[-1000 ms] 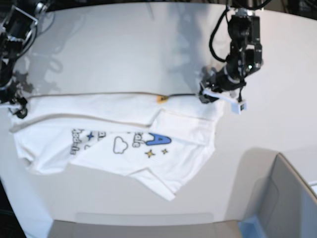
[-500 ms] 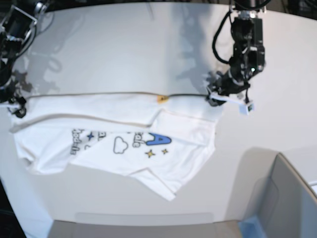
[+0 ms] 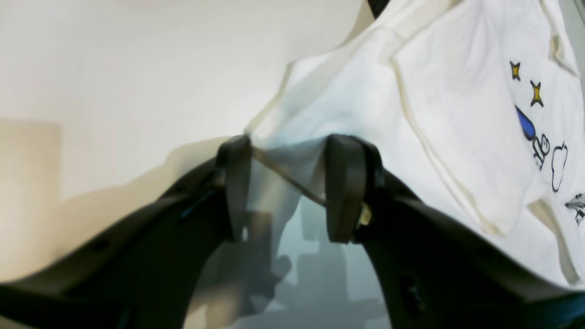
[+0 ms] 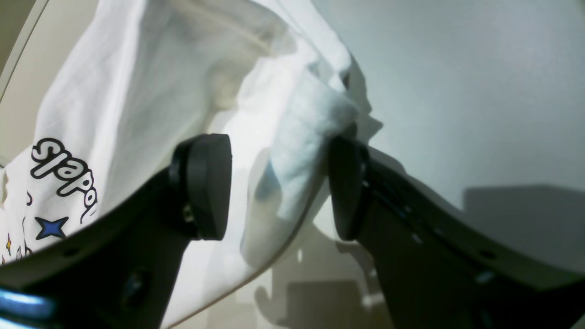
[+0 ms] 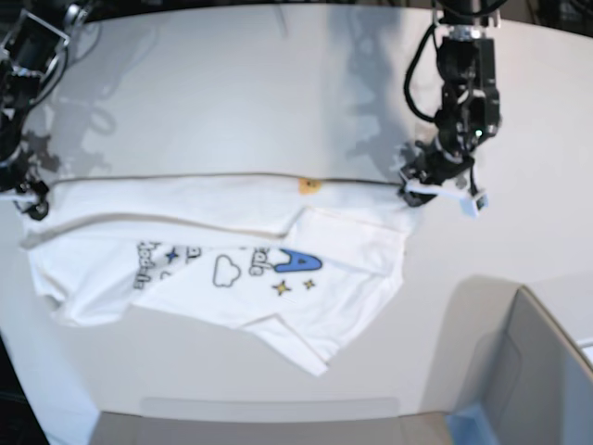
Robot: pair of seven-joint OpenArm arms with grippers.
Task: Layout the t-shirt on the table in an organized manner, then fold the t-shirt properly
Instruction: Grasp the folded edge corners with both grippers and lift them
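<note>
The white t-shirt (image 5: 232,232) lies on the white table (image 5: 232,83), its print of letters, cloud and stars (image 5: 269,264) facing up. Its upper edge is stretched in a straight line between my two grippers. My left gripper (image 5: 412,190) holds the shirt's right-hand corner; in the left wrist view (image 3: 290,146) the hem runs across between the fingers (image 3: 347,183). My right gripper (image 5: 35,199) holds the left-hand corner at the table's left edge; in the right wrist view (image 4: 276,146) bunched cloth (image 4: 301,151) fills the gap. The lower part lies folded and creased.
A grey bin-like box (image 5: 537,371) stands at the lower right, close to the shirt's bottom corner. A small orange tag (image 5: 308,185) sits on the stretched edge. The table's curved front edge (image 5: 269,408) runs below the shirt.
My left gripper has moved to the right with the shirt corner, drawing the upper edge straighter. The right gripper has stayed in place.
</note>
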